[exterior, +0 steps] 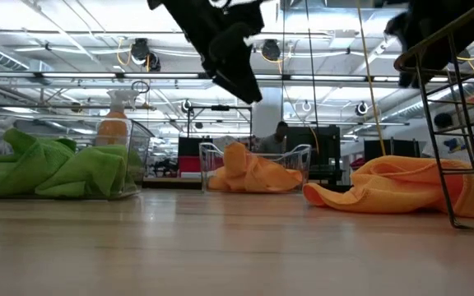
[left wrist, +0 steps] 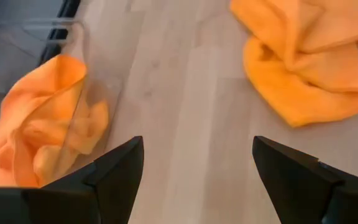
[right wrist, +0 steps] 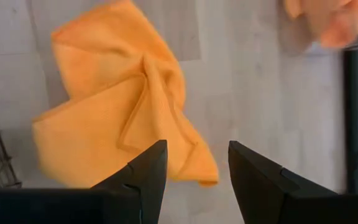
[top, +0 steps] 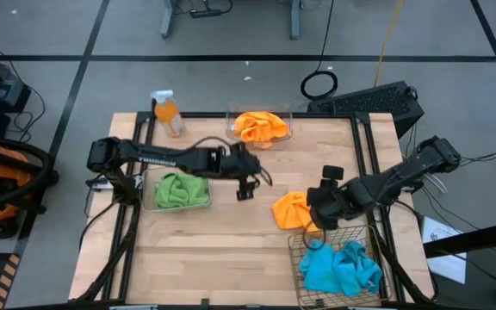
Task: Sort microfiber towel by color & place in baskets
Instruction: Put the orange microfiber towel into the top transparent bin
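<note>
loose orange towel (top: 293,209) flat on tabletop (top: 222,250), just beside wire-mesh basket (top: 298,250) | right end effector (top: 321,205) released, above its edge | left end effector (top: 246,185) released, well apart, empty

Big open lab or workshop hall. Ceiling trusses (exterior: 319,49) with strip lights overhead, cables hanging down. Grey floor (top: 50,34) taped in black lines. Wooden table (top: 205,250) in black frame. Person at monitor (exterior: 280,136) far behind.
</note>
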Controlling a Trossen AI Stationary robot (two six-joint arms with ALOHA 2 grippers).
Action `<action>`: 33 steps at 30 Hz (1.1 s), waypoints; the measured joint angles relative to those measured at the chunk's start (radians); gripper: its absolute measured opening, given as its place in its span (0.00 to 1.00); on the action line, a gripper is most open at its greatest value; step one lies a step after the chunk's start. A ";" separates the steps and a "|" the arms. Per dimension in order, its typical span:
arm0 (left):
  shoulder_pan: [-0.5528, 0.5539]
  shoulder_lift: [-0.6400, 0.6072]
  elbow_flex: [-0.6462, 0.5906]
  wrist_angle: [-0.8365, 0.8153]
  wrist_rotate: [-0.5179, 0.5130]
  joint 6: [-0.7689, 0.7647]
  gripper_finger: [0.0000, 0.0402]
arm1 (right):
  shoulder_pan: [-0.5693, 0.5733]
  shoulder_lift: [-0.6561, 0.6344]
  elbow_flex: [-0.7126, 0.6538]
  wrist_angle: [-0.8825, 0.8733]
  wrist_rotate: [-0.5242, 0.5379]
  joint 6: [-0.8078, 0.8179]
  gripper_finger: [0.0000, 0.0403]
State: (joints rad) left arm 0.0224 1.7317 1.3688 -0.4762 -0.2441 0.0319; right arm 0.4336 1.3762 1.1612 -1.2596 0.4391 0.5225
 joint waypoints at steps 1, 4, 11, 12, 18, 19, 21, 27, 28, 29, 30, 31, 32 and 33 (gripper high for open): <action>-0.020 0.000 -0.006 0.009 -0.014 0.000 0.76 | -0.023 0.000 -0.014 0.024 -0.023 -0.027 0.40; -0.062 0.000 -0.020 0.060 -0.036 0.003 0.76 | -0.103 0.000 -0.061 0.125 -0.137 -0.108 0.42; -0.114 0.001 -0.073 0.097 -0.047 -0.001 0.76 | -0.263 0.000 -0.213 0.357 -0.393 -0.186 0.54; -0.119 0.001 -0.080 0.097 -0.047 -0.008 0.76 | -0.275 0.000 -0.241 0.387 -0.407 -0.187 0.56; -0.145 0.001 -0.115 0.102 -0.050 -0.052 0.76 | -0.308 0.000 -0.384 0.522 -0.415 -0.190 0.62; -0.149 0.001 -0.116 0.103 -0.050 -0.053 0.76 | -0.309 0.000 -0.399 0.531 -0.415 -0.190 0.62; -0.154 0.001 -0.118 0.103 -0.050 -0.057 0.76 | -0.309 0.000 -0.427 0.549 -0.405 -0.191 0.60; -0.161 0.001 -0.118 0.152 -0.050 -0.078 0.76 | -0.310 0.000 -0.483 0.559 -0.332 -0.196 0.48; -0.161 0.001 -0.118 0.164 -0.049 -0.078 0.76 | -0.310 0.000 -0.490 0.565 -0.330 -0.198 0.44; -0.161 0.001 -0.118 0.173 -0.049 -0.078 0.76 | -0.310 0.000 -0.495 0.570 -0.329 -0.199 0.40; -0.161 0.001 -0.118 0.179 -0.049 -0.076 0.76 | -0.310 0.000 -0.501 0.574 -0.329 -0.202 0.36; -0.161 0.001 -0.118 0.186 -0.049 -0.075 0.76 | -0.310 0.000 -0.507 0.579 -0.329 -0.208 0.31; -0.160 0.001 -0.118 0.191 -0.050 -0.071 0.76 | -0.310 0.000 -0.512 0.584 -0.329 -0.213 0.26; -0.160 0.001 -0.118 0.192 -0.049 -0.071 0.76 | -0.310 0.000 -0.516 0.588 -0.329 -0.220 0.21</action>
State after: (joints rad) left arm -0.1379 1.7325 1.2510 -0.2838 -0.2935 -0.0391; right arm 0.1234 1.3762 0.6456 -0.6718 0.1101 0.3025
